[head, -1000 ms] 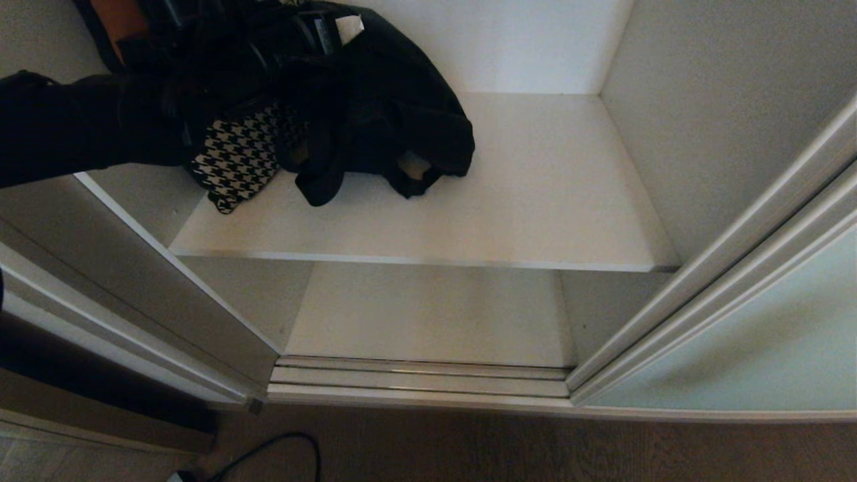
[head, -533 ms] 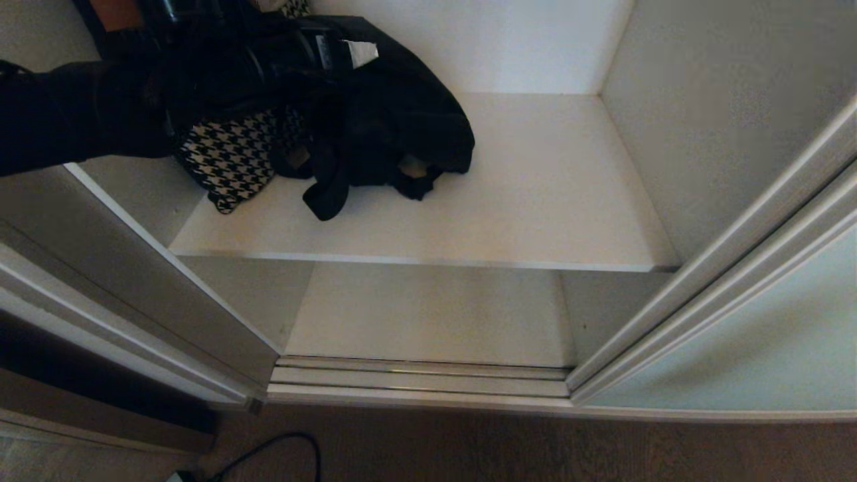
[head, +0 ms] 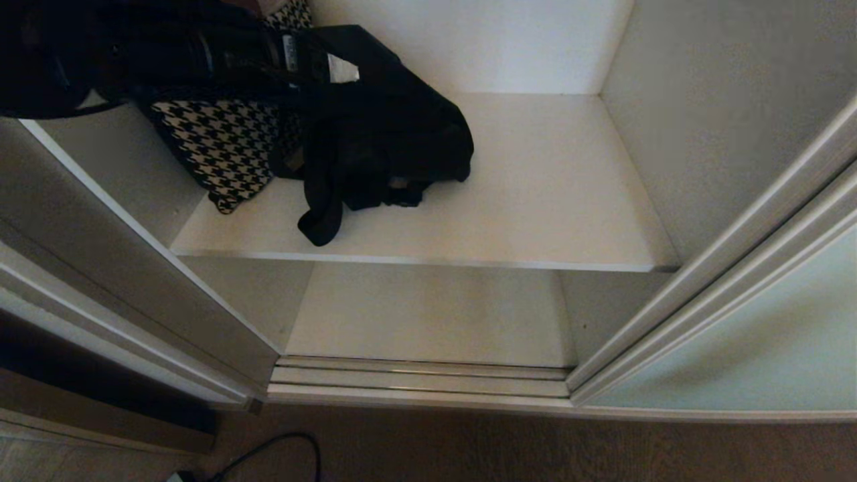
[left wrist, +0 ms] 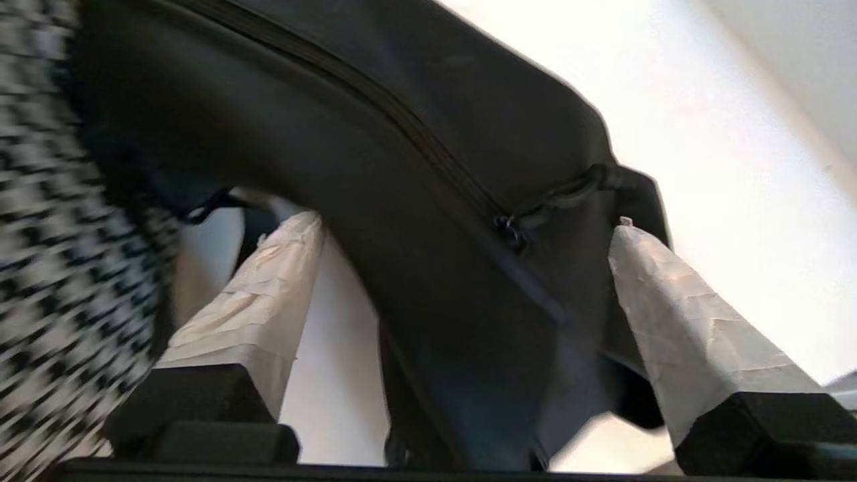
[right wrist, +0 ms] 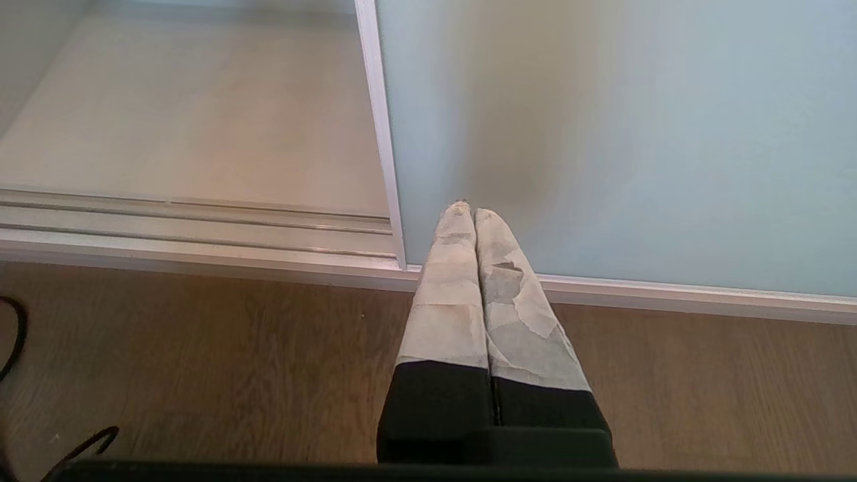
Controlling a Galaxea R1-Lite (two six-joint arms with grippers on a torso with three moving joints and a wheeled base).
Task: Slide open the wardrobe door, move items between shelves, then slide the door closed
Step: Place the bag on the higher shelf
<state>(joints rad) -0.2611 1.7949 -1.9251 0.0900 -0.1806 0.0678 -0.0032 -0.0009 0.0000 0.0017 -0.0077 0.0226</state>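
Left gripper fingers have just spread wide, black bag slumping between them onto the upper shelf beside the houndstooth cushion, so it looks delivered.

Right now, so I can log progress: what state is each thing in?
sliding wardrobe door: slid open.
black bag: slumped on upper shelf, released.
houndstooth cushion: on that shelf, beside the bag.
left gripper: open, straddling the bag.
right gripper: shut, empty.
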